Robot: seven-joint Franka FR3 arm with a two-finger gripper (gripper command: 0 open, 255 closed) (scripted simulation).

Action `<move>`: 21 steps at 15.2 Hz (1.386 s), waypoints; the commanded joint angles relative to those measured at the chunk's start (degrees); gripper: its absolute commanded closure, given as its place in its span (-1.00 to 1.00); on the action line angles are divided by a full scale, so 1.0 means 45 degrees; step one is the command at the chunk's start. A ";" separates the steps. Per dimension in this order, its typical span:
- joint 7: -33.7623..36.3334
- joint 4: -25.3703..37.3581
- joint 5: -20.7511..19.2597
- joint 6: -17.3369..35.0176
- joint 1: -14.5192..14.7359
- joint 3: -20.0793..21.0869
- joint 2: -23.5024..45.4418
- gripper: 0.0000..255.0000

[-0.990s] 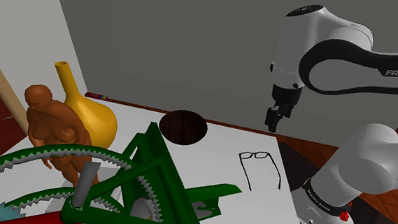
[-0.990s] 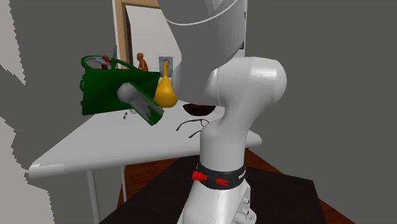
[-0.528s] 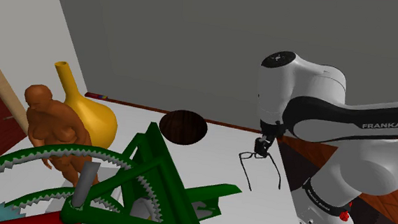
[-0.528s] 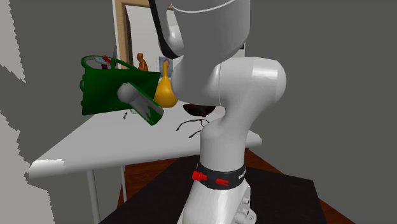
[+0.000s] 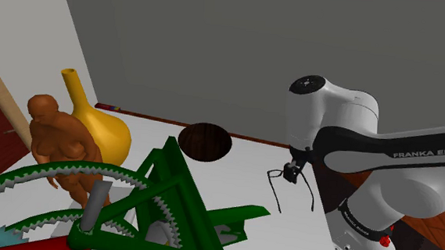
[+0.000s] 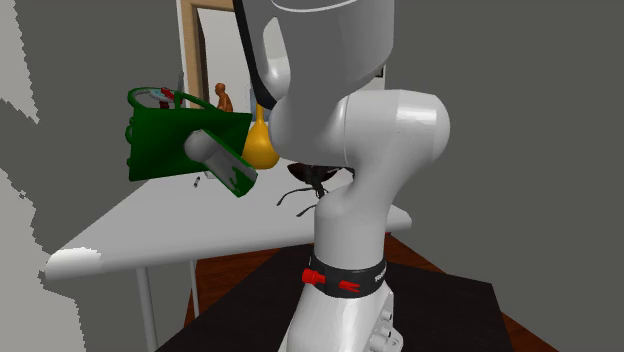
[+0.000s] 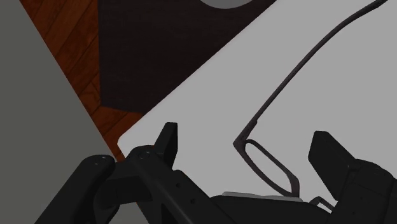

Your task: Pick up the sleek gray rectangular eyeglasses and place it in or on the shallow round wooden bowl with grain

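Currently the gripper [image 5: 292, 173] hangs low over the white table [image 5: 238, 180], at the lens end of the eyeglasses [image 5: 275, 195].

Glasses: thin dark frame lying flat, temples unfolded and trailing toward six o'clock in the shoulder view. They are near the table edge closest to the robot's base.

Wrist view: the two black fingers [image 7: 167, 141] stand wide apart, one on each side of a single rectangular lens. The rim lies between them (that side's temple runs off across the table, away from the hand). Nothing is clasped. Whether either pad grazes the rim I cannot settle from this angle.

Bowl [image 5: 205, 140]: round, shallow, dark brown wood. It sits at ten o'clock from the glasses in the shoulder view, well apart from them, near the table's far edge.

Other items, shoulder view:
- A yellow long-necked vase [image 5: 95, 125] stands at nine o'clock from the bowl.
- A brown figurine [image 5: 56, 139] overlaps the vase's near side.
- A large green toothed frame [image 5: 169, 211] fills the foreground at seven o'clock from the bowl.

Second exterior view: the white arm [image 6: 350, 200] covers the table's right part, and the vase shows at ten o'clock from it.
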 commanded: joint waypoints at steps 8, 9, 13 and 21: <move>0.0011 -0.0084 0.0033 0.0062 0.0035 0.0015 -0.0019 1.00; 0.0011 -0.0084 0.0033 0.0062 0.0035 0.0015 -0.0019 1.00; 0.0011 -0.0084 0.0032 0.0061 0.0035 0.0015 -0.0020 1.00; -0.0239 0.0440 -0.0184 -0.1115 0.0064 -0.0372 -0.0713 1.00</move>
